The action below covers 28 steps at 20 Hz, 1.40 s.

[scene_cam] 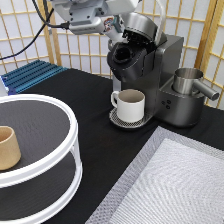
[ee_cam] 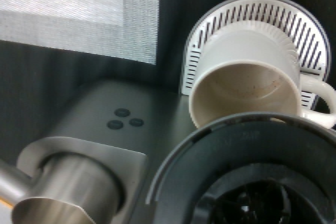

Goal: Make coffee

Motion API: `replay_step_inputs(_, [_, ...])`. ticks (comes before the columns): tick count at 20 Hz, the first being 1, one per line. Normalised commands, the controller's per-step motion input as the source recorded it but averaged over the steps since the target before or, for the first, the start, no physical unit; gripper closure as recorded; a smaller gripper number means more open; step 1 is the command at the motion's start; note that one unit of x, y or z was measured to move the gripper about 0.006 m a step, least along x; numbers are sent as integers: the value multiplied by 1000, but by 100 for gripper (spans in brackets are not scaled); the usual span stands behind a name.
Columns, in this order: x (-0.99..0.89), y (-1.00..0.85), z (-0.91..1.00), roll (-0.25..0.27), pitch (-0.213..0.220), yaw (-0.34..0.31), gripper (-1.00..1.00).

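Already the mug (scene_cam: 131, 104) sits under the coffee machine (scene_cam: 150, 75), lid up; my fingers (scene_cam: 116, 26) hover at the brewer's top, grip unclear, pod unseen.

**Arm high along the exterior view's top**

Reaches in from the exterior view's top left, white-shelled arm (scene_cam: 95, 12) lying nearly level across the frame. Carries black cables off toward the left. Ends in the gripper (scene_cam: 119, 31) near top centre, angled down and rightward. Finger spacing hidden by dark parts around the hand; cannot tell whether anything is held.
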Motion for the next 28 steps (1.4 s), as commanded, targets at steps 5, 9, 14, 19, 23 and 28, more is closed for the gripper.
replay_step_inputs(5, [177, 108, -149, 18, 35, -32, 100])
replay_step_inputs(9, [376, 371, 8, 0, 57, -20, 100])
replay_step_inputs(14, [295, 210, 0, 8, 57, -16, 100])
replay_step_inputs(19, [354, -30, -45, 32, 64, -43, 100])
replay_step_inputs(23, [381, 146, 19, 0, 68, -87, 100])
replay_step_inputs(28, [390, 182, 58, -3, 75, -90, 100])
